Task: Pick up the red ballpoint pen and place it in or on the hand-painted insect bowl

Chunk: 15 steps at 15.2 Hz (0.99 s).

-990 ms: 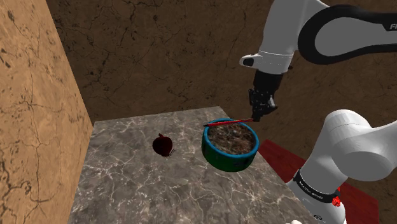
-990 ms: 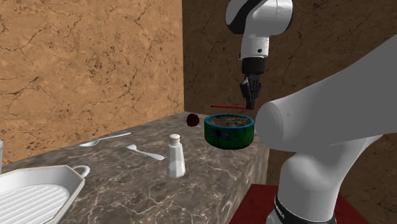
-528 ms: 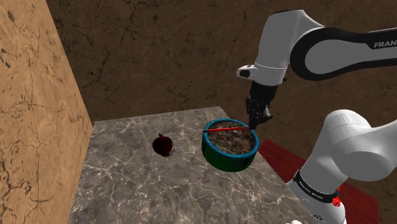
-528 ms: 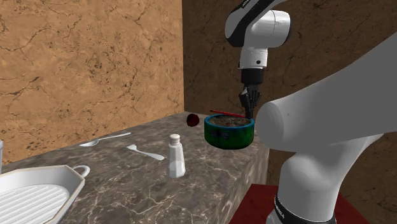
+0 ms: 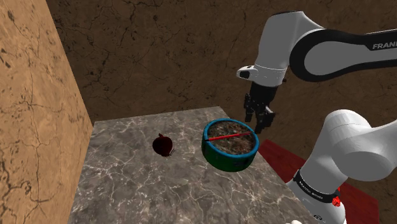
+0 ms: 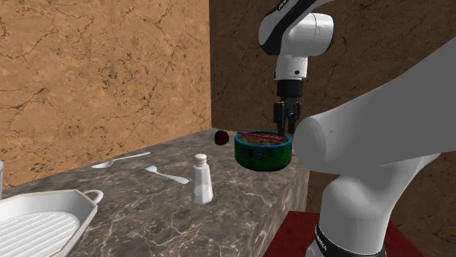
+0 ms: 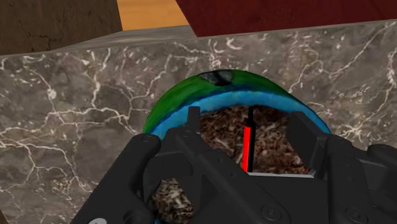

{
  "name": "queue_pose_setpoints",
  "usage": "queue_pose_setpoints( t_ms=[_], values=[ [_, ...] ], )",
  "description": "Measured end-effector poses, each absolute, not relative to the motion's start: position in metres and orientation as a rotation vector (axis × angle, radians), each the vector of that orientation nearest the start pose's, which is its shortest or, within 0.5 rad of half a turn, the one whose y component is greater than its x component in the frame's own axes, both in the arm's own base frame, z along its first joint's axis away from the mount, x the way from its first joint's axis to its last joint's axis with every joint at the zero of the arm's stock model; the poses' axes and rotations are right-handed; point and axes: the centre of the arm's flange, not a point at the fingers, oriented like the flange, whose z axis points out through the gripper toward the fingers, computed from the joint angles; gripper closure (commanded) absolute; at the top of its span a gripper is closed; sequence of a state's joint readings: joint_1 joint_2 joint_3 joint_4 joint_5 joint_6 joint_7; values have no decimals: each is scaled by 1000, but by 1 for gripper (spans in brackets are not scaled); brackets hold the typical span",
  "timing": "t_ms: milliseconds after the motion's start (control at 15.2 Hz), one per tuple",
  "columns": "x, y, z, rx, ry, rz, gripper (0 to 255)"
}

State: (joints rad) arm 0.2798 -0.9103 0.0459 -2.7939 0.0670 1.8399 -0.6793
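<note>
The black gripper (image 5: 256, 124) hangs just above the far rim of the bowl (image 5: 219, 157), on the side towards the robot's stand. Its two fingers are spread apart and grip nothing. The wrist view shows this plainly: one finger (image 7: 191, 123) and the other (image 7: 301, 135) stand wide on either side of the red ballpoint pen (image 7: 245, 144), and neither touches it.

The pen (image 5: 229, 135) lies inside the bowl, stretched nearly from rim to rim across the speckled brown interior. The bowl itself is green on the outside with a bright blue rim (image 7: 216, 107). It sits on the marble countertop (image 5: 146, 184) near the corner closest to the stand.

A dark red round fruit (image 5: 163, 146) rests on the counter near the bowl, on the side away from the stand and not touching it.

In the second exterior view the gripper (image 6: 286, 130) hovers over the bowl (image 6: 263, 154), with the pen (image 6: 264, 136) showing as a thin red line at the rim. Farther along the counter from the bowl stands a white shaker (image 6: 202, 179). Beyond it lie a pale spoon and a pale fork and, farthest from the bowl, a white ridged tray (image 6: 44, 219).
</note>
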Motion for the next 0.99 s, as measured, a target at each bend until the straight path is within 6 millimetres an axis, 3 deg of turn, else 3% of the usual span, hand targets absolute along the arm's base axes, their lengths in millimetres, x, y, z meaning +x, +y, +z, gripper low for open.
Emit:
queue_pose_setpoints(
  t_ms=[264,594,990],
  values=[
    [259,92,441,-2749,-1444,59,0],
    [261,91,486,-2749,-1444,56,0],
    [262,92,491,-2749,-1444,59,0]
  ],
)
